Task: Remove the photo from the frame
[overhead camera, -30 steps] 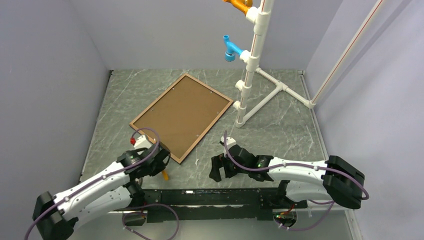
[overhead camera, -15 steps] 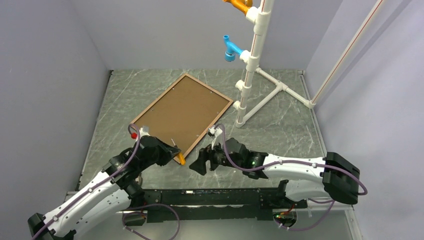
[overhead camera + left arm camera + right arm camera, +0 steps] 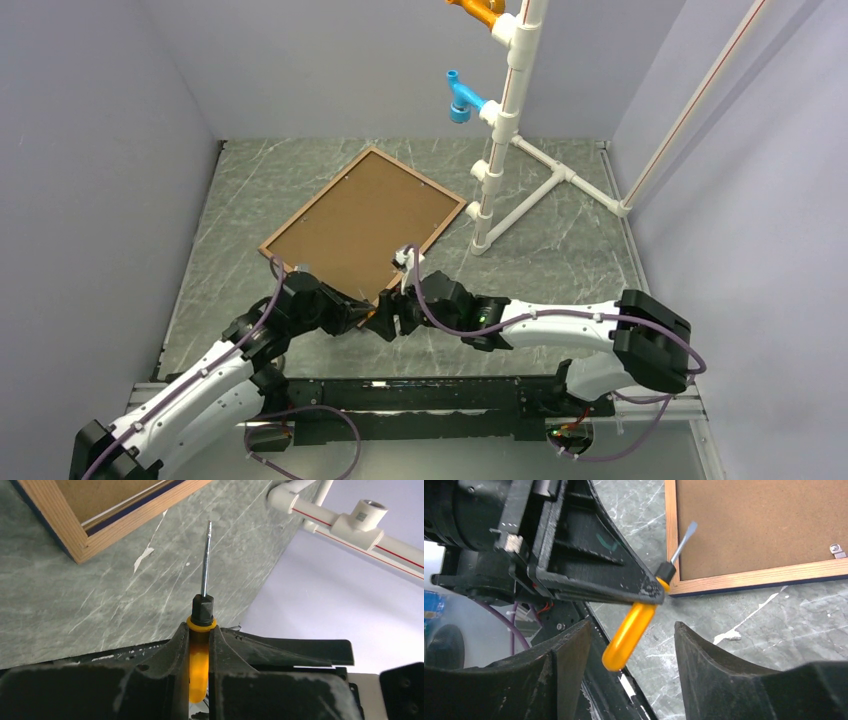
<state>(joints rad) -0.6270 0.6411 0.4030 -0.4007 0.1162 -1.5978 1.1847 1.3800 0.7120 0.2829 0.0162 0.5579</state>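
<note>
Gripping a screwdriver with an orange plastic handle and thin steel shaft (image 3: 199,655), the left fingers (image 3: 200,630) are clamped narrow on the handle just behind its black collar. The shaft projects forward from them over the grey marbled worktop (image 3: 560,260). The right fingers (image 3: 629,630) stand partly open, one on each side of the rounded butt end of that handle. A gap shows on both sides and no contact is seen. Both sets of fingers meet nose to nose at the near centre of the worktop.

Just beyond them lies the near corner of the thin rectangular picture frame (image 3: 420,177). It lies flat, back side up, set diagonally across the middle of the worktop, with a light wooden rim on top and a navy blue outer edge. The photo (image 3: 365,225) sits inside it and shows only its brown board back; the printed face cannot be seen. A small metal tab (image 3: 836,551) rests at the inner edge of the rim. In the right wrist view the flat blade tip lies over the brown board just inside the rim near this corner; whether it touches cannot be told.

Further back, right of the frame, stands a white pipe stand (image 3: 497,150) carrying a blue fitting (image 3: 460,100) and an orange fitting (image 3: 478,10).
</note>
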